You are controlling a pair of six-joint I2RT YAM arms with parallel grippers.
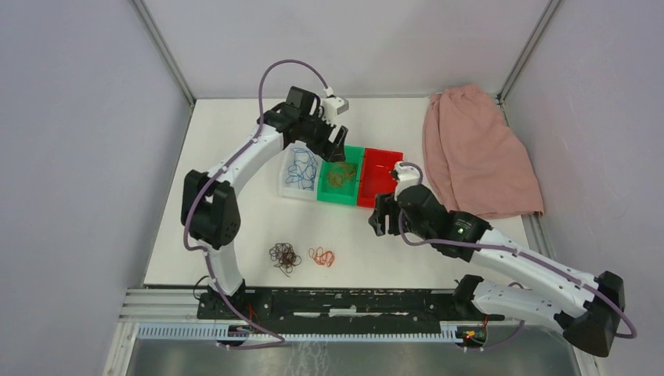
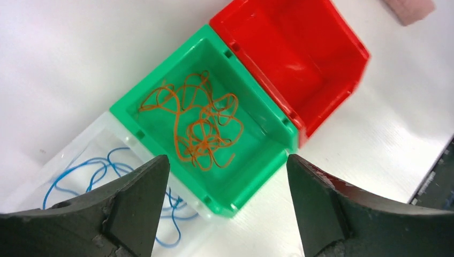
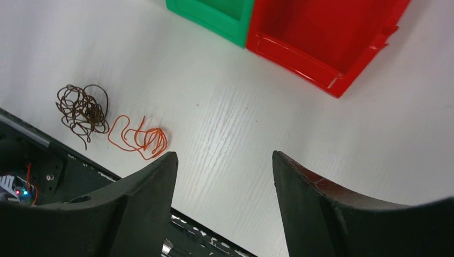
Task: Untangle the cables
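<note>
My black fingers (image 2: 134, 203), orange cable (image 2: 201, 126) in green bin (image 2: 251, 182), blue cable (image 2: 80, 171) in clear bin (image 2: 88, 140), red bin (image 2: 321, 101), dark brown cable (image 3: 80, 110), orange-red cable (image 3: 142, 139), white table (image 3: 241, 134), pink cloth (image 1: 478, 153).

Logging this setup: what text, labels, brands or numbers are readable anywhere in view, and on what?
None can be read.
Clear bin, green bin, red bin: plain plastic, no label showing.
Pink cloth: no print.
Left arm, right arm: no marking legible.
Board at the table edge: only lit dots; any print is too small to read.
</note>
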